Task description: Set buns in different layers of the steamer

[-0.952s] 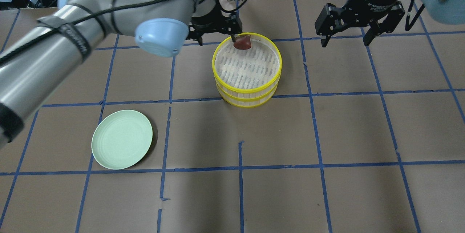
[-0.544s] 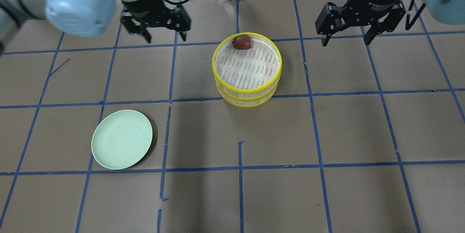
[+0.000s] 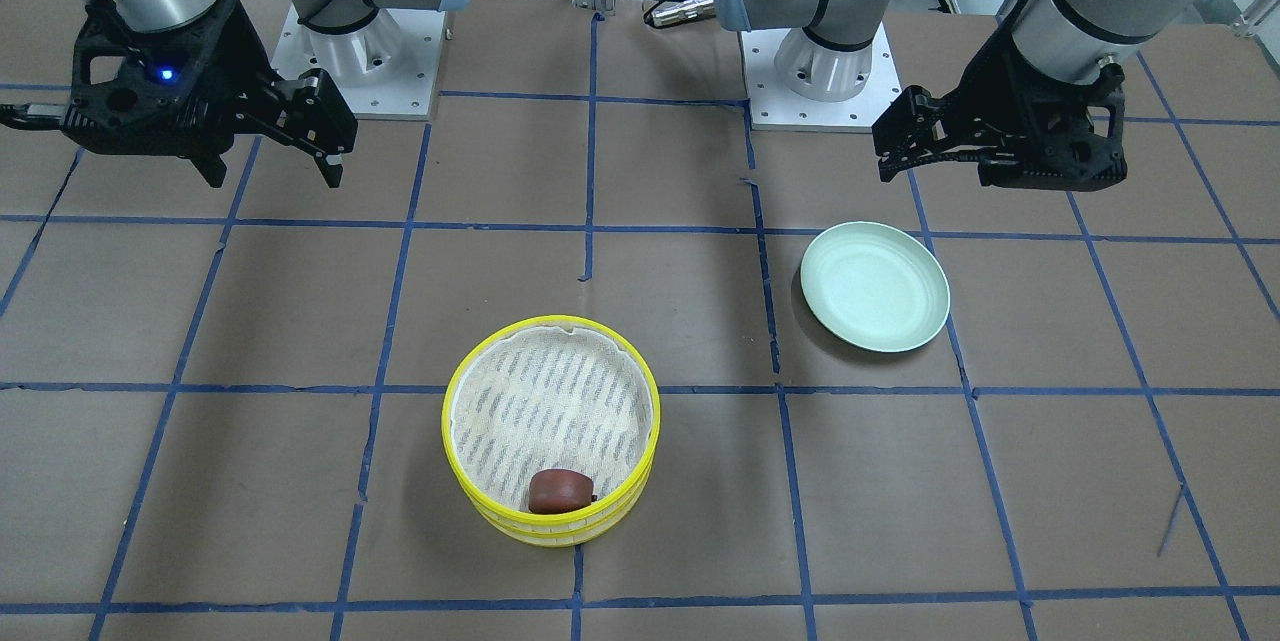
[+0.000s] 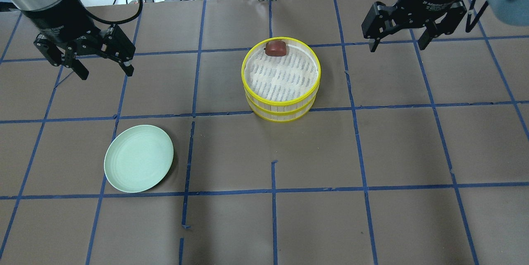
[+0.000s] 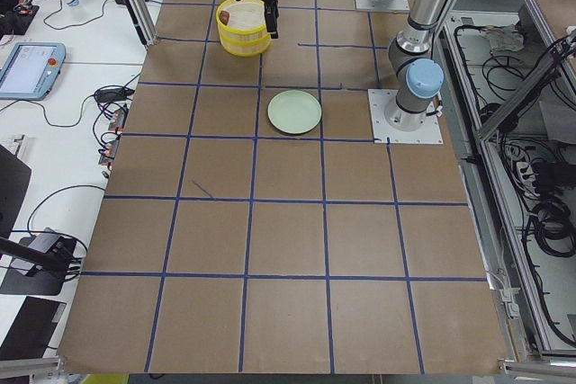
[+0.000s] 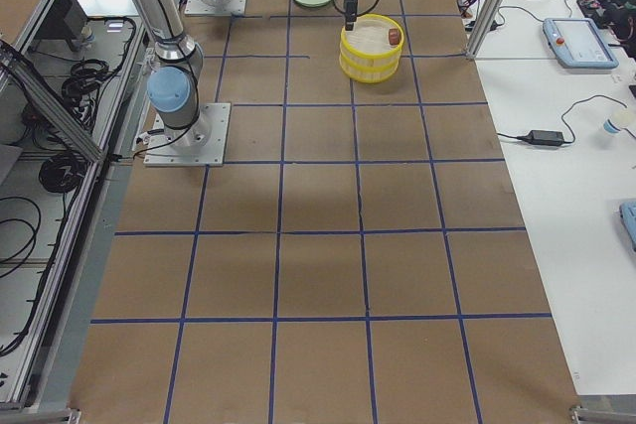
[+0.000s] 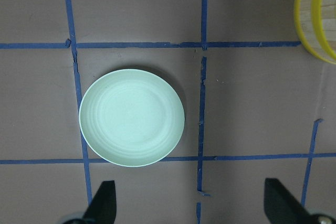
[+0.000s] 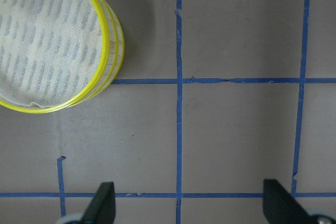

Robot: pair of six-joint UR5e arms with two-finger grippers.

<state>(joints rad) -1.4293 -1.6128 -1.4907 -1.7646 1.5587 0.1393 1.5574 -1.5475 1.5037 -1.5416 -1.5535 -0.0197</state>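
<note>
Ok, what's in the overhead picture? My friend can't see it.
A reddish bun lies at the far edge of the top steamer tray, stacked on a lower tray. The left gripper and right gripper hang open either side; a green plate sits nearer, leftward.

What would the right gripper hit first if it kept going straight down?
Likely bare table near a blue tape line; the steamer sits off to one side of the right gripper.
</note>
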